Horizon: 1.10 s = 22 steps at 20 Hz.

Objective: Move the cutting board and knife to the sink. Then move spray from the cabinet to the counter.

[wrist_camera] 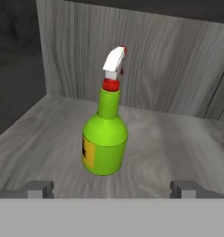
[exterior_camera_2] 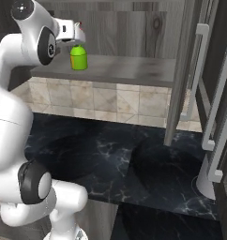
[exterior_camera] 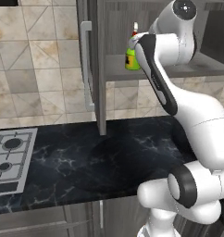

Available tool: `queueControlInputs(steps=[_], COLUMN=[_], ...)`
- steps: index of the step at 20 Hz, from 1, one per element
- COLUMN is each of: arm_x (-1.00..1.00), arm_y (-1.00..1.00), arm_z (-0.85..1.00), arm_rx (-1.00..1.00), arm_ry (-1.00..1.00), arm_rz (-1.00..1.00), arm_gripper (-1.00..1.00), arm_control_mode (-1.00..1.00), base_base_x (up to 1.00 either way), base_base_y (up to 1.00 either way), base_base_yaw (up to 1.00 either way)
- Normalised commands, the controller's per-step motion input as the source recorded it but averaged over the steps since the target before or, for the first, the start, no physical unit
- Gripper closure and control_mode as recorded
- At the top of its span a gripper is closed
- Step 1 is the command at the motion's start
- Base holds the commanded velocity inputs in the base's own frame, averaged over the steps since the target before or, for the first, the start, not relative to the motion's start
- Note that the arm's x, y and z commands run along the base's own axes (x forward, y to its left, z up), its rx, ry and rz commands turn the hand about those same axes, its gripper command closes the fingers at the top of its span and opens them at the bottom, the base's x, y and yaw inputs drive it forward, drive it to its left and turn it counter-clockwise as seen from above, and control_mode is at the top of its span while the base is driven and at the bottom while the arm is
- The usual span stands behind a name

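The spray (wrist_camera: 104,143), a bright-green bottle with a yellow label and a white-and-red nozzle, stands upright on the inner shelf (wrist_camera: 178,148) of the open cabinet (exterior_camera: 102,69). My gripper (wrist_camera: 111,189) is open and level with the bottle's top. Its two fingertips (wrist_camera: 40,187) stand wide apart on either side, a little short of the bottle and not touching it. From the right base view my gripper (exterior_camera_2: 76,37) hovers at the spray (exterior_camera_2: 79,57). The arm covers part of the spray (exterior_camera: 130,59) in the left base view. The cutting board, the knife and the sink are out of view.
The black marble counter (exterior_camera: 109,152) runs under the cabinet, with a silver gas hob (exterior_camera: 9,155) at its left. The open cabinet door with its long bar handle (exterior_camera: 86,65) hangs left of the shelf. More door handles (exterior_camera_2: 200,70) stand at the right.
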Motion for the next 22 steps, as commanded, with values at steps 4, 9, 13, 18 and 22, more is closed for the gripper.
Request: queueControlInputs(steps=[4, 9, 13, 18, 22], arm_x=[0.38, 0.32, 0.23, 0.28, 0.35], arm_y=[0.0, 0.0, 0.0, 0.09, 0.15], arm_z=[0.0, -0.01, -0.01, -0.1, -0.15], arm_rx=[0.0, 0.0, 0.0, 0.01, 0.0], arm_ry=[-0.03, 0.0, 0.0, 0.0, 0.0], arm_rz=[0.0, 0.0, 0.0, -0.02, -0.04], arm_gripper=[-1.0, -1.0, -1.0, -1.0, -1.0], arm_control_mode=[-1.0, -1.0, -1.0, -1.0, -1.0], base_base_x=[0.0, 0.0, 0.0, 0.0, 0.0], base_base_y=[0.0, 0.0, 0.0, 0.0, 0.0], base_base_yaw=[0.0, 0.0, 0.0, 0.0, 0.0])
